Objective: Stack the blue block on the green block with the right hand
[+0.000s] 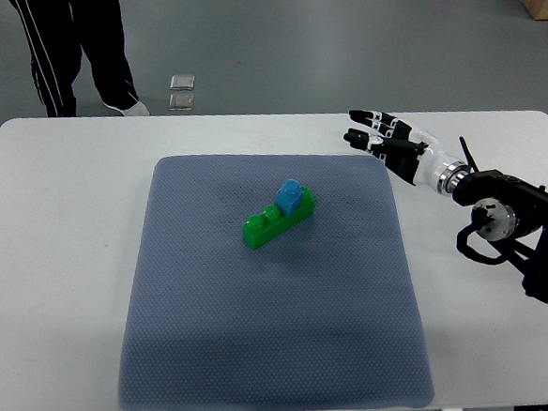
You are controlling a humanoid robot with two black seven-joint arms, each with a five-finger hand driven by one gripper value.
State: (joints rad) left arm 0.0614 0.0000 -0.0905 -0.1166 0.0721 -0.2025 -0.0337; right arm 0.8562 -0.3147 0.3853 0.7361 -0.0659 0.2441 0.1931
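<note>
The right hand [384, 138] enters from the right edge on a black and silver arm and is positioned above the far right corner of the grey mat [268, 290], over the white table [55, 247]. Its fingers [365, 116] are extended and slightly spread, pointing left, and grip nothing. The blue block [291, 196] sits on top of the green block [276, 221], at the far right end of that block, in contact with it. The green block is elongated and lies diagonally on the mat, its near end pointing left and its far end pointing right; round studs are exposed on the part not covered by the blue block. Both blocks lie slightly far of the mat's centre, well apart from the right hand. At the far left, beyond the table, a person's legs [69, 36] in dark trousers with white side stripes stand on the grey floor. Two small square floor plates [181, 91] lie just right of the person's shoe.
</note>
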